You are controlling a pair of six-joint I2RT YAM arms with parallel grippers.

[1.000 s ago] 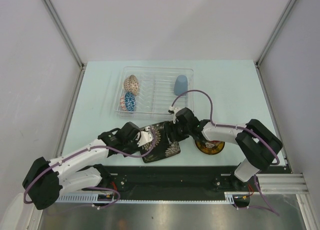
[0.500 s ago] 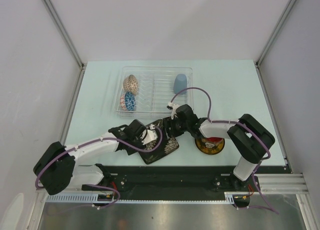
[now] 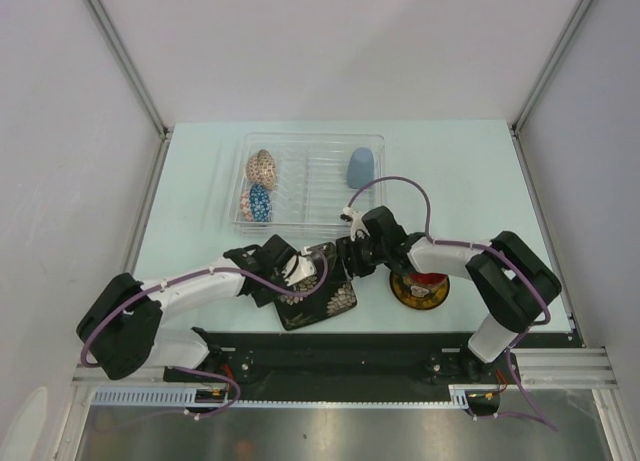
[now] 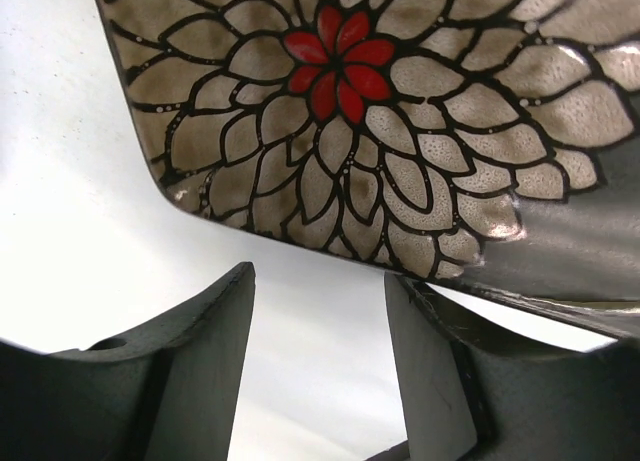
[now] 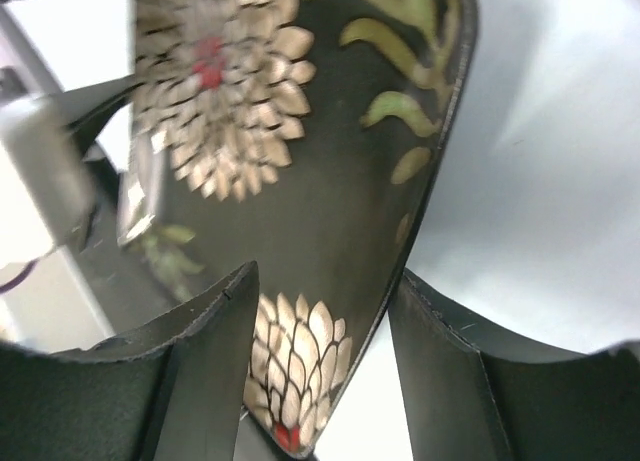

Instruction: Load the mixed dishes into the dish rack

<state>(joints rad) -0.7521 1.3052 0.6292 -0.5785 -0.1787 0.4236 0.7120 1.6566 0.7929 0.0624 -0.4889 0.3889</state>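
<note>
Right gripper [image 5: 320, 276] straddles the right rim of the black square floral plate [image 3: 335, 299], grip impossible to tell; left gripper [image 4: 320, 276] parted at its left corner.

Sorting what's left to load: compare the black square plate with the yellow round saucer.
The black square floral plate is dark and flower-patterned; the yellow round saucer is amber-rimmed. The plate is larger than the saucer. The right gripper straddles the plate's edge; the saucer lies ungripped. Both sit outside the dish rack.
</note>
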